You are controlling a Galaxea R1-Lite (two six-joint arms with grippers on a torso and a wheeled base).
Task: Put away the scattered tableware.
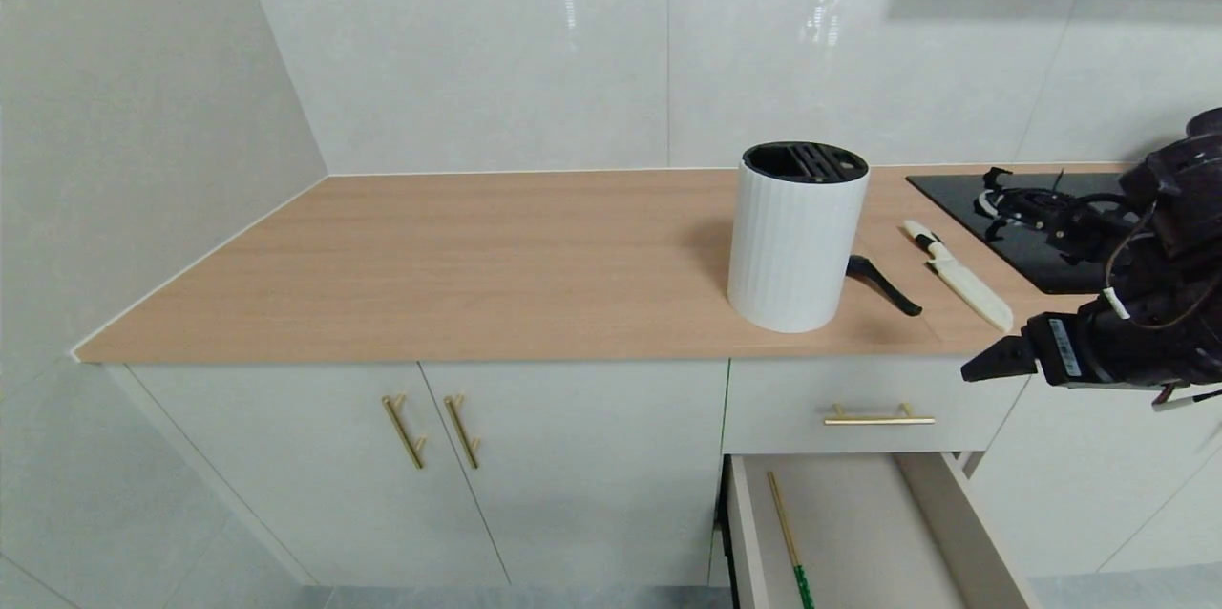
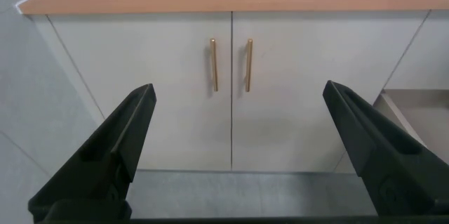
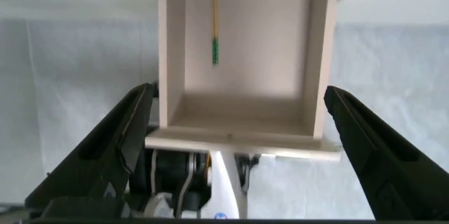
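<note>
My right gripper [image 3: 237, 97] hangs wide open and empty over the pulled-out drawer [image 3: 238, 122], off the front edge of the bench [image 1: 477, 256]. My left gripper [image 2: 238, 90] is just as wide open, also empty, and low down facing the white cupboard doors [image 2: 231, 90] with their slim brass handles.

In the drawer, which is pale and smooth inside, lie the chopsticks [image 3: 214, 34]: thin light wood with a green end. I count that piece as put away.

Two items are left on the wood-grain bench. A knife [image 1: 958, 275] with a cream handle and a pale blade lies flat between the holder and the black glass hob [image 1: 1031, 246]. A curved, glossy black handle [image 1: 883, 284] pokes out from just behind the holder, and I cannot tell what it belongs to.

The holder [image 1: 797, 251] is an upright white ribbed cylinder with a black slotted top, and its slots look unfilled. So I judge the job about a third done, with the drawer not yet closed.
</note>
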